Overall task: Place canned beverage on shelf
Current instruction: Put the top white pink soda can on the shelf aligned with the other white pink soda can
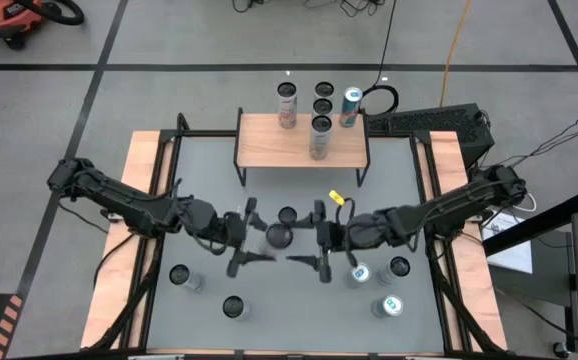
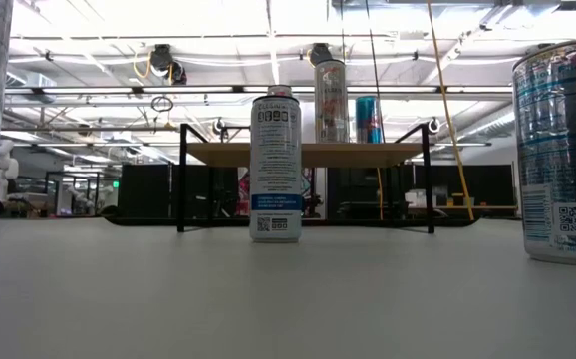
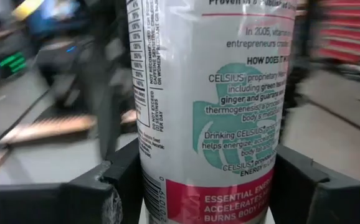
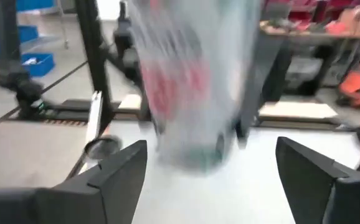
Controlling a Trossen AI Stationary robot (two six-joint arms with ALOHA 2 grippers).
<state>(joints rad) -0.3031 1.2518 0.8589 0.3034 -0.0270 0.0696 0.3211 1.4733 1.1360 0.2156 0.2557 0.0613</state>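
My left gripper (image 1: 267, 238) is at the table's middle, shut on a white can (image 1: 279, 237) printed with green art and a red band (image 3: 211, 112). My right gripper (image 1: 309, 240) faces it from the table's right, open and empty, its fingers apart on either side of its view (image 4: 211, 168) with the can (image 4: 192, 93) ahead of them. The shelf (image 1: 299, 145), a light wood plank on black legs, stands at the table's far side and also shows in the low view (image 2: 308, 153). Several cans stand on it. My left gripper pinches the can's lower body between its two fingers, one on each side (image 3: 136, 180). The fingers come level from the table's left. The can stands upright in the hold. Its bottom is clear of the table.
Another can (image 1: 287, 215) stands on the table just beyond the held one, in front of the shelf (image 2: 275, 165). Several cans stand near the table's front, on the left (image 1: 182, 275) and right (image 1: 391, 305). More cans (image 1: 323, 98) stand at the shelf's far edge.
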